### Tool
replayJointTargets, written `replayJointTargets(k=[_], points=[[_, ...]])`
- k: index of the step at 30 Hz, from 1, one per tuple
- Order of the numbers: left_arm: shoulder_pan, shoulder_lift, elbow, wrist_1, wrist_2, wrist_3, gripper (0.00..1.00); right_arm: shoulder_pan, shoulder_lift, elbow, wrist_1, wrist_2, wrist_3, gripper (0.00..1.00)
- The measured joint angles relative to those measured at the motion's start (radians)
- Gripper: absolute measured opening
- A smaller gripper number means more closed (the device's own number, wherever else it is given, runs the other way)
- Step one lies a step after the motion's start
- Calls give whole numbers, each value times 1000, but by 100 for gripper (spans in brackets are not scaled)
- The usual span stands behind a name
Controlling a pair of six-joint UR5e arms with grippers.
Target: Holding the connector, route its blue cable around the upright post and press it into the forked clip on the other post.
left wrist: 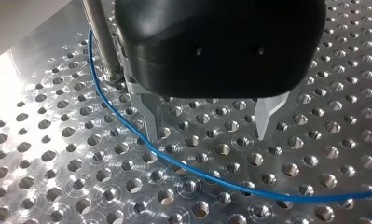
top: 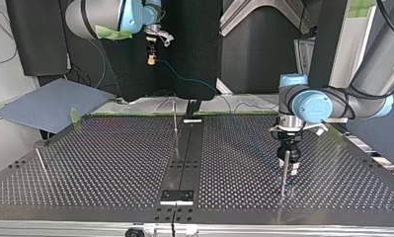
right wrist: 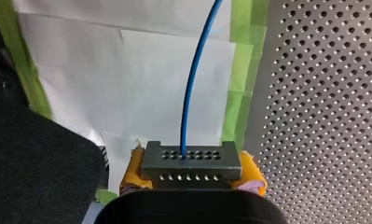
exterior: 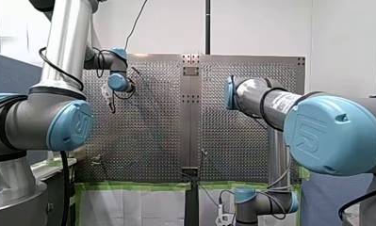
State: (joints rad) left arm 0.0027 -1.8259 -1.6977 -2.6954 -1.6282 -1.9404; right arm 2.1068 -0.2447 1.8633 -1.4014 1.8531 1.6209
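Grey connector [right wrist: 191, 161] with two rows of small holes, clamped between the yellow pads [right wrist: 133, 170] of my right gripper [right wrist: 191, 176]. Held in the air beside the perforated table [right wrist: 323, 116], over white paper [right wrist: 127, 84] bordered with green tape [right wrist: 239, 70]. In the top view, high at the far left, above and beyond the table's far edge.

Blue cable [right wrist: 189, 93] leaving one hole in the connector's upper row and running straight ahead from that gripper. In the top view, sloping down and to the right from the connector toward the table's far edge, then faint over the perforated table. In the left wrist view, lying on the table: passing just beside the foot of an upright post [left wrist: 99, 42] of bare metal, on the side away from the gripper, then curving across ahead of the fingertips and away. Touching the post or not: cannot tell.

My left gripper [left wrist: 210, 133] low over the table, black-bodied, metal fingers [left wrist: 152, 116] spread apart with only bare table between them, tips just above the holes, cable just ahead of one tip. In the top view, over the table's right half, right beside that same post, toward the near edge.

Second post [top: 175, 118], thin and upright, at the middle of the table near its far edge. Third post [top: 40, 160] at the near left, leaning. Forked clip too small to make out on any of them.
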Motion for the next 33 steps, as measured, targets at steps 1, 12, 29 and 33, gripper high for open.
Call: replayJointTargets(k=[1, 12, 29, 33], points=[[0, 0, 0, 0, 0, 0, 100, 1, -8, 0, 8, 0, -1, 0], [0, 0, 0, 0, 0, 0, 100, -8, -100, 0, 100, -20, -2, 0], [0, 0, 0, 0, 0, 0, 100, -54, -243, 0, 243, -64, -13, 0], [0, 0, 0, 0, -1, 0, 100, -63, -280, 5, 280, -71, -26, 0]])
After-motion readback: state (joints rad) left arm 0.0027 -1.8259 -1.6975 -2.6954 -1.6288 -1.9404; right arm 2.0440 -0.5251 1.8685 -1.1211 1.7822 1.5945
